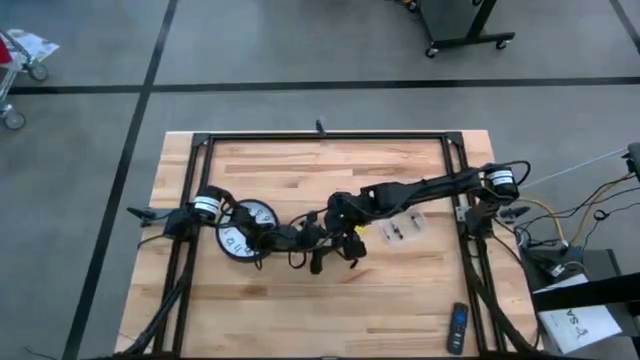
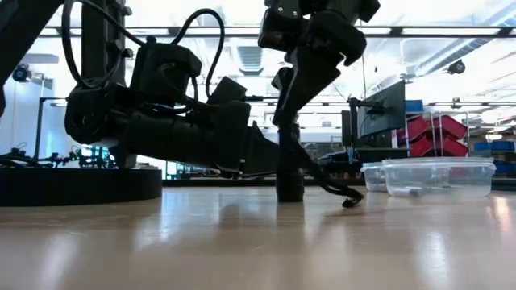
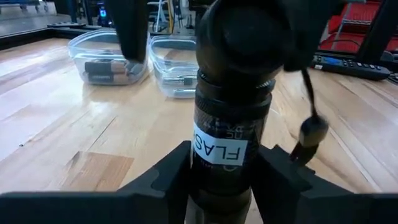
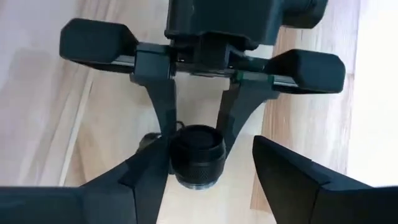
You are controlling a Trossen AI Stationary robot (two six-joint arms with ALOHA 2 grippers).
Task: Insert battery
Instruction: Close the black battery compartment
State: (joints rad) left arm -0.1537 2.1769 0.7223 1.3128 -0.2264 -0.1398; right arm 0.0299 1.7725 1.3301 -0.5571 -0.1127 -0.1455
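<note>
A black flashlight [image 3: 224, 118] with a white label stands upright on the wooden table [image 2: 242, 242], and its wrist strap [image 2: 345, 198] trails onto the wood. My left gripper [image 3: 224, 171] reaches in level and is shut on the barrel. My right gripper [image 4: 210, 148] hangs above it, open, with its fingers on either side of the flashlight's round top end [image 4: 196, 163]. Batteries lie in two clear tubs [image 3: 109, 59], out of both grippers. In the high view both grippers meet at the table's middle [image 1: 325, 240]. My left gripper pinches the flashlight's barrel [image 3: 219, 155] at the label between its two fingers. It comes in level from the table's left, with the fingers lying across the barrel. The flashlight stands upright with its lower end on the table. My right gripper has one finger [image 4: 149, 171] close beside the flashlight's top end; whether it touches I cannot tell.
Two clear tubs [image 1: 400, 231] sit just right of the grippers. A round clock face [image 1: 243, 228] lies under the left arm. A remote [image 1: 457, 328] lies near the front right corner. A dark frame [image 1: 320, 137] rims the table.
</note>
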